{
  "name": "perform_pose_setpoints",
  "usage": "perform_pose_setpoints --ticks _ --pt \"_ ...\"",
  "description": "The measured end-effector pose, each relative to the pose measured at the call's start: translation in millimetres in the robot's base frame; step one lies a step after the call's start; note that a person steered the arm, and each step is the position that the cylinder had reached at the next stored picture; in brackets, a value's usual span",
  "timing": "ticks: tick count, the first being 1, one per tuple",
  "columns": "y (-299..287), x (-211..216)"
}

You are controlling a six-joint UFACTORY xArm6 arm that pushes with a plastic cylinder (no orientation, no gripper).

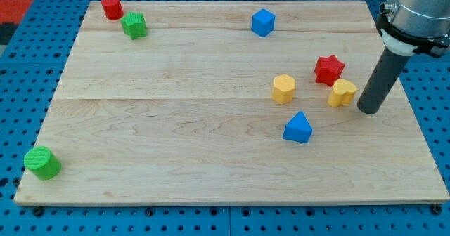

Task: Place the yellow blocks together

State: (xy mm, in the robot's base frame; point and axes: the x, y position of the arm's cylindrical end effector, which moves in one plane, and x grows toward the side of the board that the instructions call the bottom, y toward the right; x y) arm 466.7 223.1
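While no gripper or fingers exist on this arm, so nothing opens, closes or clamps, a straight dark rod does the work. My tip [369,111] rests on the wooden board [211,159] near its right edge, just beside a yellow heart-shaped block [342,93], which lies at about ten o'clock from the tip. Whether the two touch cannot be told; they look a hair apart.

At roughly nine o'clock from that block, near but with a clear gap of bare wood between, sits the second yellow block [284,88], which looks six-sided. A red star block [328,69] stands at eleven o'clock from the heart, almost touching it. A blue block with a pointed top [297,128] lies at about five o'clock from the second yellow block.

Farther out, a blue cube-like block [262,22] sits toward the view's top centre. A red cylinder [111,6] and a green star-like block [133,25] cluster at the view's top left, and a green cylinder [43,162] sits alone at the bottom left.

By my judgement, the step in hand is lining up behind the heart for a push. The next move calls for a steady shove toward nine o'clock, sliding the heart across the gap to its partner, keeping contact centred so it does not spin off or drag the red star along.
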Motion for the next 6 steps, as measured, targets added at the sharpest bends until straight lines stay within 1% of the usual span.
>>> perform_pose_setpoints --ticks 2,3,4,5,6 --pt "-72.3 -7.3" --pt "-108.1 15.9" --pt "-158.3 4.6" --pt "-162.2 -21.9" --pt "-115.3 -34.4"
